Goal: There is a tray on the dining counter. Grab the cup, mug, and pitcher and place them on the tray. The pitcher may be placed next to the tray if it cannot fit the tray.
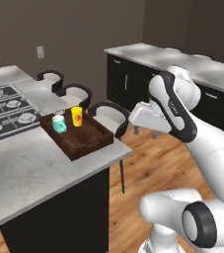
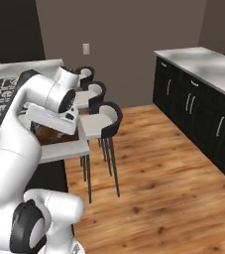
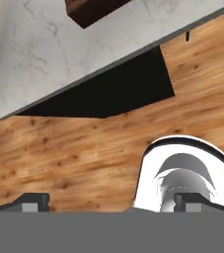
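Observation:
The dark brown tray (image 1: 86, 141) lies near the corner of the marble dining counter (image 1: 29, 168). On its far end stand the teal mug (image 1: 59, 124) and, just to its right, the yellow cup (image 1: 77, 116) with a red mark. My gripper (image 1: 144, 132) hangs open and empty off the counter's edge, to the right of the tray and above the wooden floor. The hand view looks down past my fingertips (image 3: 34, 200) at the floor, the counter's edge (image 3: 59, 54) and a corner of the tray (image 3: 96, 9). The pitcher is out of view.
A black gas cooktop (image 1: 7, 111) is set in the counter left of the tray. Three black-backed stools (image 1: 108, 114) line the counter's far side. A long marble counter on dark cabinets (image 1: 192, 66) runs along the right, across a stretch of wood floor (image 2: 158, 173).

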{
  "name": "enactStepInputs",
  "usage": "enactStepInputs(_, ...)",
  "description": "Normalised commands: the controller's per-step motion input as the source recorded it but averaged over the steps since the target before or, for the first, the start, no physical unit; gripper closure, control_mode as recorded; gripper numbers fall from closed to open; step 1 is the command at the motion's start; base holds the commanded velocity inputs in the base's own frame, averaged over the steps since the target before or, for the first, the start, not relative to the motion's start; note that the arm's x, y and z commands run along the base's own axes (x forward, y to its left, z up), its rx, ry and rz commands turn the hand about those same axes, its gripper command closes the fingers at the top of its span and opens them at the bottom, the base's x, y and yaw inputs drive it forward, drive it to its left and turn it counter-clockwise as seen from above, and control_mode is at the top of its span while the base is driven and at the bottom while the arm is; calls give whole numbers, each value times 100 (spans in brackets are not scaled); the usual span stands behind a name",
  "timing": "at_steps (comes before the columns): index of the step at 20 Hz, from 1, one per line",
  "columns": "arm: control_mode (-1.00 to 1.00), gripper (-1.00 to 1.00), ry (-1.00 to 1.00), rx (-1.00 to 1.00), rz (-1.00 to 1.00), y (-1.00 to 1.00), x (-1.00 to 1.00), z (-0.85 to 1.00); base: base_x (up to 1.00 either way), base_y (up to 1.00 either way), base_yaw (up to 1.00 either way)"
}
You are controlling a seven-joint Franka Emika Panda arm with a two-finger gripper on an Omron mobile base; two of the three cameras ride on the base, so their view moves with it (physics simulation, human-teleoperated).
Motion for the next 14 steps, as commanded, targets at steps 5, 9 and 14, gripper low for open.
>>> enactStepInputs(5, 100, -100, 0, 0, 0, 0, 0, 0, -90, 88, -1)
enactStepInputs(9, 100, -100, 0, 0, 0, 0, 0, 0, -47, 100, 2)
enactStepInputs(14, 100, -100, 0, 0, 0, 0, 0, 0, -15, 100, 9)
